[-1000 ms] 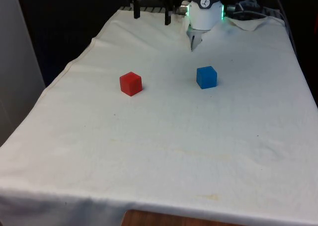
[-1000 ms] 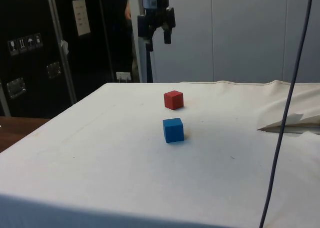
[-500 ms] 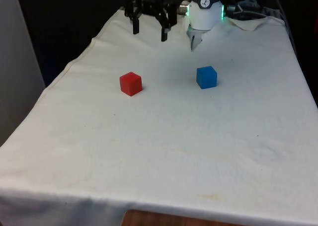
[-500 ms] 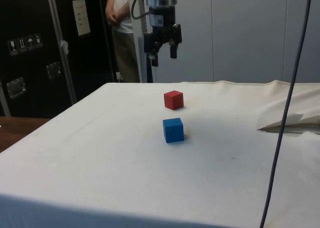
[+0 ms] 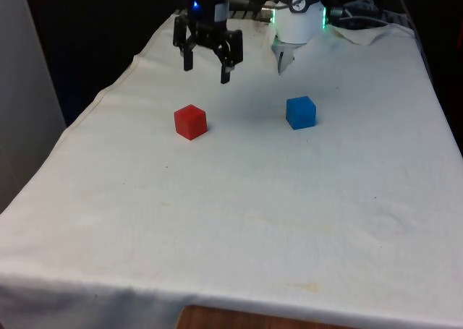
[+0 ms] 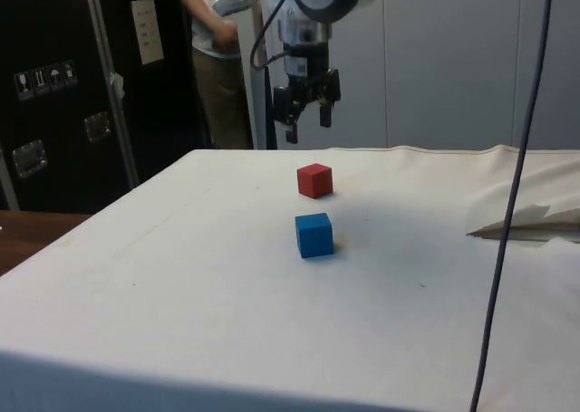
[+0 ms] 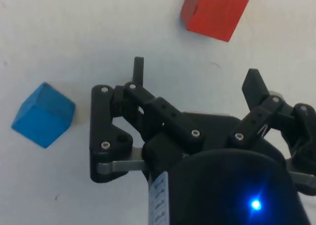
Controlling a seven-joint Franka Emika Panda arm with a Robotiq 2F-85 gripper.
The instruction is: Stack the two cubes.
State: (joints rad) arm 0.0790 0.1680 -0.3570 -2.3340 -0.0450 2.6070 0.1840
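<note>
White cloth is covering the surface, where the red cube and blue cube are sitting well apart, unstacked. Nothing is grasped yet: the end effector is hanging above, near the red cube, fingers spread wide and empty. Behind the surface, a person is standing in the side view.

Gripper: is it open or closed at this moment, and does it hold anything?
Gripper: open, holding nothing, in the air above the table near the red cube.
</note>
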